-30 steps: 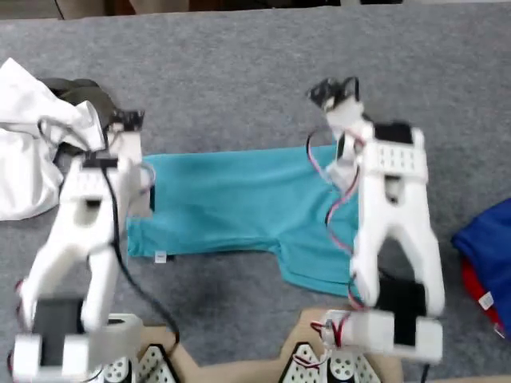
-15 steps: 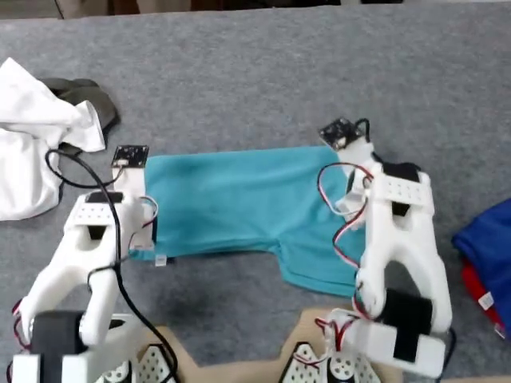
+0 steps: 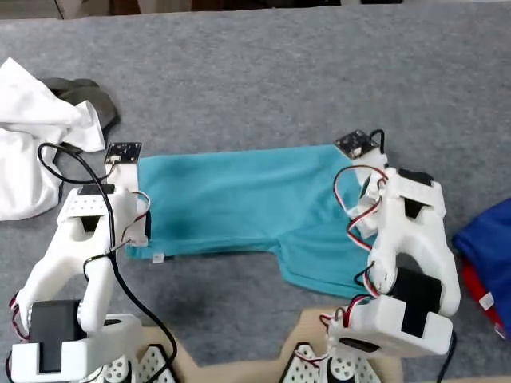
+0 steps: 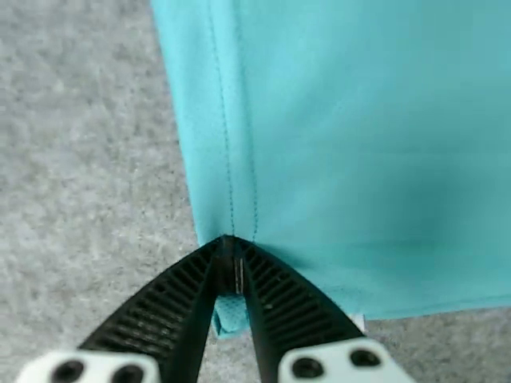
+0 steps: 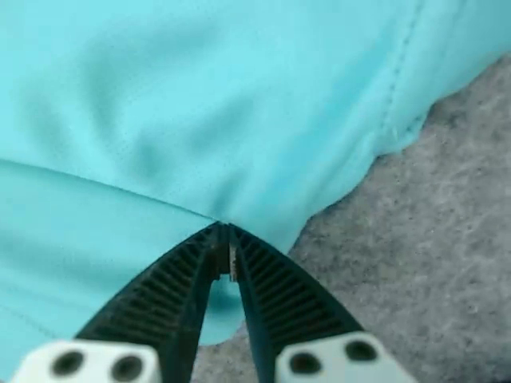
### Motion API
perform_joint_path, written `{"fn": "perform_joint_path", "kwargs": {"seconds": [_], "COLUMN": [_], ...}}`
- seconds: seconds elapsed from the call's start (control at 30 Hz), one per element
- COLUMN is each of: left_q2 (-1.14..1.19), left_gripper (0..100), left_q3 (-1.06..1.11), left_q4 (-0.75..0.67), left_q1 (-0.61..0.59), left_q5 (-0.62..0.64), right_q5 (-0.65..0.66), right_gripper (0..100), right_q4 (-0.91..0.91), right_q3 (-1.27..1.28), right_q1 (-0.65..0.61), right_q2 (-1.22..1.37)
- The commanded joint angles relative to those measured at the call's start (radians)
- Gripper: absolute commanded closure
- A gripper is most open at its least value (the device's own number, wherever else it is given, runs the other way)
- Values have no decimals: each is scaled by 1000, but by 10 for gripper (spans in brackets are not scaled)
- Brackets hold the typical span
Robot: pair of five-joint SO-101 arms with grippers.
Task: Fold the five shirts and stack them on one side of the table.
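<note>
The task looks to be at an early stage; a teal shirt (image 3: 231, 199) lies spread in the middle of the desk (image 3: 263, 72), flat and doubled over lengthwise as far as I can judge, with one sleeve poking out toward the near edge; it is not yet a tidy packet. A white shirt (image 3: 32, 152) sits crumpled at the left edge, with a dark shirt (image 3: 92, 100) bunched just behind it toward the far edge; a blue shirt (image 3: 487, 239) and a red garment (image 3: 479, 291) lie heaped at the right edge. None of these four appears folded, and no neat stack is to be seen on either side; so I judge that the teal shirt's fold is in hand and the other four, plus the stacking, are left to do.

The left hand (image 4: 229, 243) is clenched, its jaws pressed together on the stitched hem at the shirt's left end, close to the near corner of the cloth; the right hand (image 5: 223, 231) is likewise clenched, pinching a ridge of teal fabric at the shirt's right end, with creases running out from the tips; both rest low on the cloth, one at each end.
</note>
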Motion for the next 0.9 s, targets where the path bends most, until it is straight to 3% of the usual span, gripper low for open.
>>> {"fn": "perform_joint_path", "kwargs": {"seconds": [0.0,0.5,0.63,0.87], "left_q2": [-1,-48,-228,-745], "left_gripper": [980,980,980,980], "left_q3": [-34,-227,-153,123], "left_q4": [6,206,255,301], "left_q1": [-28,-21,12,34], "left_q5": [-8,-3,-3,-6], "right_q5": [9,150,221,373], "right_gripper": [993,993,991,970], "right_q4": [-2,390,400,491], "right_q3": [-21,47,185,364], "right_q1": [15,-85,-85,-84], "right_q2": [-31,-702,-802,-1006]}}
